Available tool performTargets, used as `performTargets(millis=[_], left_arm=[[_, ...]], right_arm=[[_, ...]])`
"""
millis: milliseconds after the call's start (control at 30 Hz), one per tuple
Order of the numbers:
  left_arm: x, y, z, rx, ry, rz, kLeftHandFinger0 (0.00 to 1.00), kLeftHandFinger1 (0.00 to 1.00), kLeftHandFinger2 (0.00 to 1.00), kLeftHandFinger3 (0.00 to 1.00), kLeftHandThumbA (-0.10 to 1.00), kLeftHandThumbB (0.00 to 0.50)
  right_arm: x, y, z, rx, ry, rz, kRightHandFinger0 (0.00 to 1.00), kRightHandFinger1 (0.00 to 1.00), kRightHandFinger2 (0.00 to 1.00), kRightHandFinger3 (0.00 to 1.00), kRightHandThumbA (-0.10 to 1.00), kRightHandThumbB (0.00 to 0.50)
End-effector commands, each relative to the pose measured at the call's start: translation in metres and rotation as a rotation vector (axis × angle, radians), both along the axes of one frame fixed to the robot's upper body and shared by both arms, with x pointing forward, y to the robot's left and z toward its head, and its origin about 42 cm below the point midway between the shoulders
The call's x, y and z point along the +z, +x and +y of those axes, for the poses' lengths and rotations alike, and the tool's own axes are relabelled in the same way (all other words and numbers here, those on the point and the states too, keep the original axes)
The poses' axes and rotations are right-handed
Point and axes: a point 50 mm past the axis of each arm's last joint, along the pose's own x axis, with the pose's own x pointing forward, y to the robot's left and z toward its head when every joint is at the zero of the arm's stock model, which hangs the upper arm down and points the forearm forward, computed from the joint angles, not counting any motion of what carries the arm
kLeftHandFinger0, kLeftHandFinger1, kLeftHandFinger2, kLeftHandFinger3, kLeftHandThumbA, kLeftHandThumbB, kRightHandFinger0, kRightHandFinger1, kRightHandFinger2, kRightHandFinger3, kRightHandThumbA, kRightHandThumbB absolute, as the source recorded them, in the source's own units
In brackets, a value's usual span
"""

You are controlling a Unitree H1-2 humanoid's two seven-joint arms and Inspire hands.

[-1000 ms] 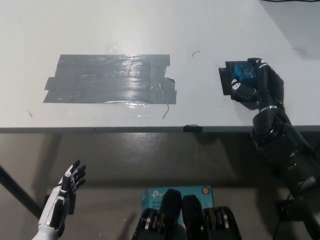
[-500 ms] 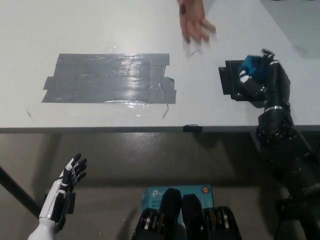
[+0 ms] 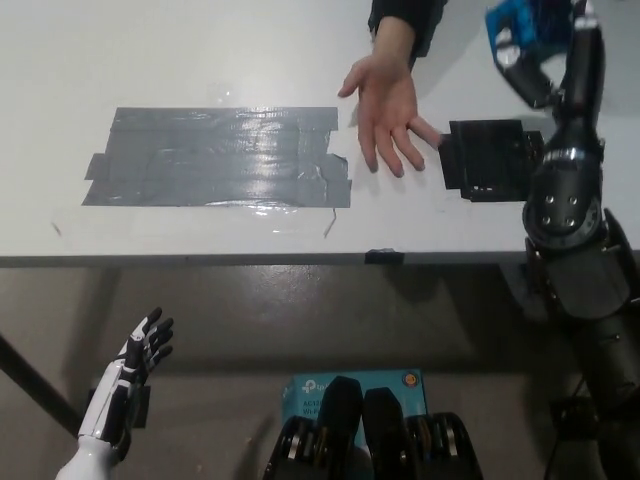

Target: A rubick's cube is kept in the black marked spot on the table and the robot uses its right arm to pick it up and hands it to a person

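Note:
My black right hand [image 3: 550,50] is raised at the top right, shut on the Rubik's cube [image 3: 515,28], whose blue face shows. Below it the black marked spot [image 3: 492,160] on the white table [image 3: 200,50] lies bare. A person's hand [image 3: 385,105] rests palm up and open on the table, just left of the black spot, its dark sleeve at the top edge. My white left hand [image 3: 130,380] hangs low at the lower left, below the table, fingers apart and holding nothing.
A large patch of grey tape [image 3: 220,157] covers the table's middle left. The table's front edge [image 3: 300,258] runs across the picture. A small black tab [image 3: 385,256] sits on that edge.
My right hand has lifted the cube off the black spot and risen toward the top right. The person's hand has come in from the top and settled palm up beside the spot.

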Motion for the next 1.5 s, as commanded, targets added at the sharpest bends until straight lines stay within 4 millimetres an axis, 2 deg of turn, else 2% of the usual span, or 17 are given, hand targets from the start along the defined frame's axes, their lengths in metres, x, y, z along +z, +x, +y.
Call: performTargets(millis=[0,33,100,333,467,700,867,1067,1167,1200,1233,1300,1333,1367,1400,1433,1467], left_arm=[[0.012,0.007,0.004,-0.019,0.03,-0.035,1.0,1.0,1.0,1.0,1.0,0.26],[0.012,0.007,0.004,-0.019,0.03,-0.035,1.0,1.0,1.0,1.0,1.0,0.254],[0.014,0.008,0.004,-0.021,0.031,-0.038,1.0,1.0,1.0,1.0,1.0,0.247],[0.018,0.013,0.0,-0.032,0.038,-0.044,1.0,1.0,1.0,1.0,1.0,0.252],[0.02,0.016,0.001,-0.036,0.043,-0.047,1.0,1.0,1.0,1.0,1.0,0.256],[0.02,0.016,0.001,-0.047,0.058,-0.046,1.0,1.0,1.0,1.0,1.0,0.261],[0.023,0.017,0.0,-0.046,0.053,-0.05,1.0,1.0,1.0,1.0,1.0,0.267],[0.026,0.018,0.001,-0.05,0.058,-0.051,1.0,1.0,1.0,1.0,1.0,0.262],[0.026,0.02,0.0,-0.046,0.046,-0.057,1.0,1.0,1.0,1.0,1.0,0.265],[0.027,0.02,0.0,-0.046,0.049,-0.057,1.0,1.0,1.0,1.0,1.0,0.264],[0.027,0.02,-0.001,-0.047,0.048,-0.053,1.0,1.0,1.0,1.0,1.0,0.27],[0.027,0.02,-0.001,-0.047,0.046,-0.047,1.0,1.0,1.0,1.0,1.0,0.271],[0.028,0.021,-0.001,-0.05,0.045,-0.051,1.0,1.0,1.0,1.0,1.0,0.261],[0.029,0.021,-0.002,-0.054,0.042,-0.055,1.0,1.0,1.0,1.0,1.0,0.26],[0.029,0.022,-0.002,-0.054,0.042,-0.056,1.0,1.0,1.0,1.0,1.0,0.26],[0.03,0.022,-0.002,-0.053,0.041,-0.062,1.0,1.0,1.0,1.0,1.0,0.261],[0.03,0.022,-0.002,-0.054,0.045,-0.068,1.0,1.0,1.0,1.0,1.0,0.26]], right_arm=[[0.067,-0.003,0.022,0.045,-0.038,-0.127,0.0,0.33,0.8,0.9,-0.1,0.192],[0.069,-0.002,0.024,0.047,-0.044,-0.126,0.06,0.42,0.87,0.94,-0.1,0.22],[0.076,0.008,0.034,0.06,-0.065,-0.117,0.0,0.32,0.81,0.9,-0.1,0.181],[0.083,0.042,0.059,0.094,-0.057,0.005,0.01,0.4,0.86,0.94,-0.1,0.169],[0.081,0.055,0.074,0.101,-0.068,0.048,0.0,0.37,0.83,0.9,-0.1,0.199],[0.053,0.063,0.089,0.118,-0.111,0.185,0.0,0.4,0.84,0.87,-0.1,0.185],[0.039,0.064,0.097,0.146,-0.092,0.273,0.0,0.42,0.85,0.85,-0.1,0.211],[0.019,0.06,0.107,0.163,-0.14,0.334,0.0,0.26,0.75,0.81,-0.1,0.231],[0.011,0.059,0.111,0.178,-0.151,0.375,0.0,0.31,0.82,0.87,-0.1,0.239],[0.009,0.059,0.112,0.176,-0.167,0.391,0.0,0.39,0.87,0.95,-0.1,0.223],[0.006,0.059,0.112,0.174,-0.2,0.422,0.05,0.5,0.94,1.0,-0.1,0.231],[0.002,0.059,0.111,0.177,-0.227,0.444,0.09,0.53,0.93,1.0,-0.1,0.227],[0.001,0.06,0.11,0.191,-0.223,0.472,0.64,1.0,1.0,1.0,0.16,0.311],[0.0,0.06,0.109,0.211,-0.217,0.507,0.86,1.0,1.0,1.0,0.14,0.315],[0.0,0.06,0.109,0.215,-0.216,0.514,0.86,1.0,1.0,1.0,0.14,0.315],[-0.002,0.062,0.107,0.25,-0.221,0.567,1.0,1.0,1.0,1.0,0.36,0.371],[-0.004,0.062,0.105,0.252,-0.237,0.588,1.0,1.0,1.0,1.0,0.45,0.414]])
